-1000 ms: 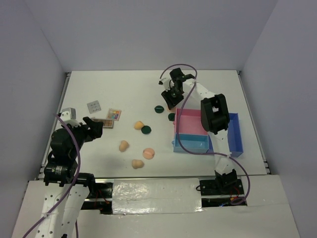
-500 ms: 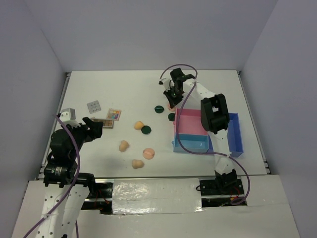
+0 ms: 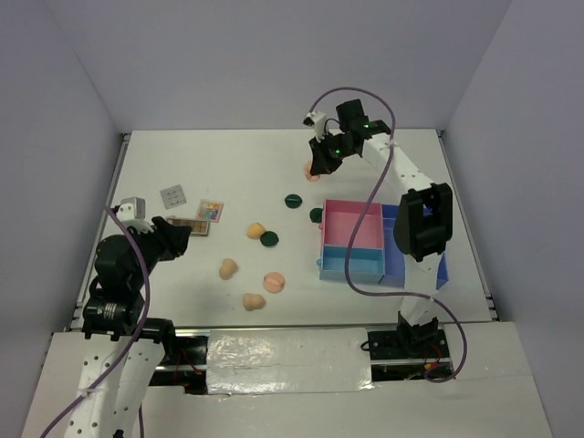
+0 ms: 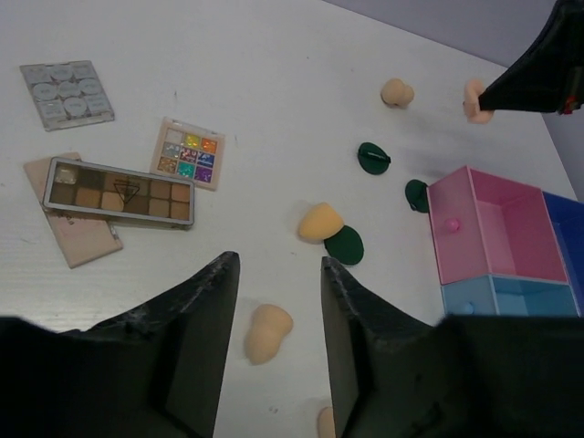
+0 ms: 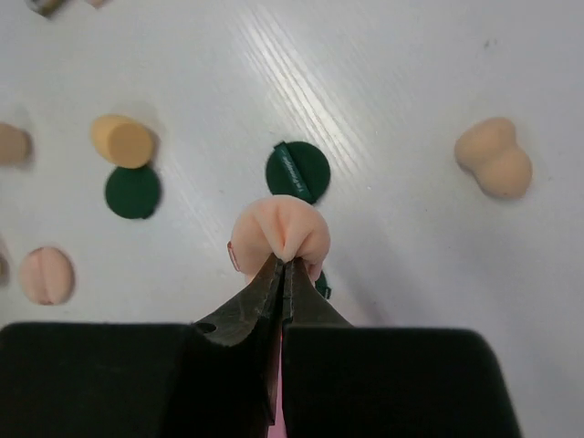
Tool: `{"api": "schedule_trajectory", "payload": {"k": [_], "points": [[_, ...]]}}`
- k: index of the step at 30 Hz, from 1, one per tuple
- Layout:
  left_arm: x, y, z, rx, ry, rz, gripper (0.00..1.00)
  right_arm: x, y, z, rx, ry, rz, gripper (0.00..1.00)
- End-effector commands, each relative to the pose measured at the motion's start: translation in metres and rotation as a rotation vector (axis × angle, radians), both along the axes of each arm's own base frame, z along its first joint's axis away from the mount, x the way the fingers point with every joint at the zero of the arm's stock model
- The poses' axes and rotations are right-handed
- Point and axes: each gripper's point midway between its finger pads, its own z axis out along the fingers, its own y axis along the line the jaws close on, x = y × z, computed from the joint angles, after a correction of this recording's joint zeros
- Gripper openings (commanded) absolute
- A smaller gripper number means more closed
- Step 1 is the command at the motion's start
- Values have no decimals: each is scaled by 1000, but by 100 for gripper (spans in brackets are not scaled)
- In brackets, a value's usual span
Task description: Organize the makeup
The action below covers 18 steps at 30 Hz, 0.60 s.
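Observation:
My right gripper [image 5: 283, 263] is shut on a flat round peach pad [image 5: 280, 233], pinched at its edge and held above the table at the back [image 3: 315, 170]. Below it lie a dark green disc [image 5: 297, 171] and a peach sponge [image 5: 495, 158]. My left gripper [image 4: 278, 265] hovers open at the left [image 3: 178, 235], with a peach sponge [image 4: 267, 332] on the table seen between its fingers. Three palettes [image 4: 119, 192] [image 4: 189, 152] [image 4: 67, 93] lie near it. More sponges [image 3: 256, 230] [image 3: 254, 301], a round pad [image 3: 274, 282] and green discs [image 3: 269, 239] [image 3: 292, 201] are scattered mid-table.
The pink-and-blue compartment tray [image 3: 365, 242] stands right of centre, with a green disc [image 3: 316, 215] against its left wall. The right arm reaches over it. Grey walls close the table on three sides.
The right gripper closed on the peach pad and lifted it up and toward the back. The left gripper's fingers have come closer together; that arm stayed in place.

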Motion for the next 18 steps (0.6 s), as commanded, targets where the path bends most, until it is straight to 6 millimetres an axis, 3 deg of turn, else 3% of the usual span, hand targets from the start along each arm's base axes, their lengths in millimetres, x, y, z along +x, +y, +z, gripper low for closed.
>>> {"api": "schedule_trajectory", "payload": {"k": [1,8,17,18], "points": [[6,-12,8,-18,-36,-67,51,-22,8,53,121,-93,92,0],[12,-34,-7,-67,21,-188,61,-54,-22,76,155,-128,80,3],[20,-53,-31,-166,93,-262,55,-94,-72,45,24,-143,46,7],[20,-55,-34,-183,101,-265,54,-101,-76,31,5,-118,40,7]]}}
